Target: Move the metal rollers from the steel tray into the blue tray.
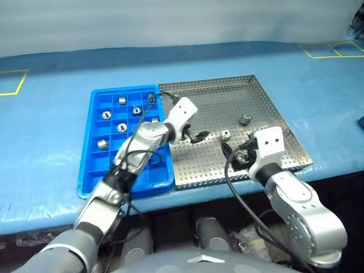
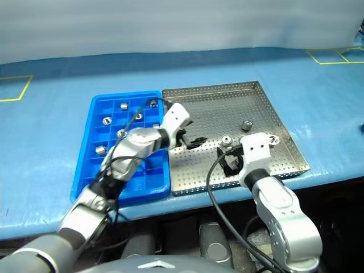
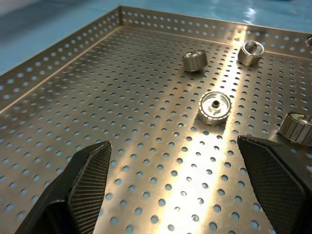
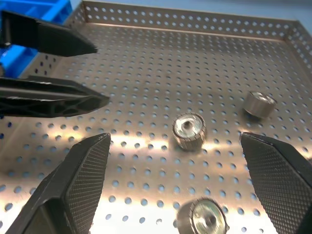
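Silver-grey arms, white wrist blocks, black cables, black textured end effector fingers (image 3: 90, 168).

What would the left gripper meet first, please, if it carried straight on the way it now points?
Probably the roller lying ahead between the open fingers of the left gripper, or the steel tray floor just short of it; depth is unclear.

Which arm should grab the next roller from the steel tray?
Probably left: its open tool points at the nearest roller on the steel tray and sits beside the blue tray.
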Controlling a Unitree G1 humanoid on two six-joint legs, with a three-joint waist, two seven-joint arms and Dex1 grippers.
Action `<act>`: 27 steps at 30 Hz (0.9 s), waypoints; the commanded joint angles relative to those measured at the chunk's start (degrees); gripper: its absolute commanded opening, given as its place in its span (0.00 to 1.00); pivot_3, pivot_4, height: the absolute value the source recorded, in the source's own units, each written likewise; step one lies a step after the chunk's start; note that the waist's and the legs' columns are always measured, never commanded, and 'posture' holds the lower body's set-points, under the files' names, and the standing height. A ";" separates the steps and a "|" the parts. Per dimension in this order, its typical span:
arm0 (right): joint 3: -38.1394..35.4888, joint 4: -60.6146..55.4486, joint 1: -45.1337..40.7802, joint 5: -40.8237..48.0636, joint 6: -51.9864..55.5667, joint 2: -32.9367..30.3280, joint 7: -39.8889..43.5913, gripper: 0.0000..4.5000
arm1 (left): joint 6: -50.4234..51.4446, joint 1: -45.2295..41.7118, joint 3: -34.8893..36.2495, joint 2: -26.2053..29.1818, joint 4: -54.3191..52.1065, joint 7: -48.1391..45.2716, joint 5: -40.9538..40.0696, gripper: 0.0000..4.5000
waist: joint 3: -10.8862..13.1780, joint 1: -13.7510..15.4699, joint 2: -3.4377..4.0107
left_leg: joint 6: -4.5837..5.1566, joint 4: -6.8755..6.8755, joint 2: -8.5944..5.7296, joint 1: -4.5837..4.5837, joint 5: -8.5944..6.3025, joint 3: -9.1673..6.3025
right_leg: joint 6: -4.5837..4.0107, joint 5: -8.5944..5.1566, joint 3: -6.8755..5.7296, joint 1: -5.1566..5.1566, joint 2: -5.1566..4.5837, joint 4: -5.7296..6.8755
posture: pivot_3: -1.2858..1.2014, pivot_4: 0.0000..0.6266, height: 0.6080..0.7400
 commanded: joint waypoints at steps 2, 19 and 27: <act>-1.58 -4.00 0.76 -0.28 -0.31 1.39 -1.79 1.00 | -6.93 -4.81 -0.96 -4.71 11.10 -0.92 2.38 1.00 | -0.01 -2.76 0.02 | 0.02 -0.08 0.01 0.00 -0.01 0.01 | 0.01 0.00 0.08 -0.04 0.00 -0.01 | 0.38 0.24 1.00; -1.05 -4.49 1.44 -0.36 -0.87 1.91 -3.24 1.00 | -14.02 -11.11 4.72 -11.57 31.15 10.68 9.12 1.00 | 0.02 -11.37 0.03 | 0.02 -0.23 0.00 0.05 -0.01 -0.04 | 0.25 0.06 0.14 -0.04 0.03 -0.01 | 0.37 0.24 1.00; -0.78 -3.88 0.66 -0.38 -0.73 1.80 -3.12 1.00 | -11.14 -8.10 4.12 -10.01 28.30 9.48 10.68 1.00 | 0.02 -11.60 0.03 | 0.02 -0.31 0.01 0.08 -0.01 -0.04 | 0.28 0.05 0.15 -0.05 0.02 -0.01 | 0.37 0.24 1.00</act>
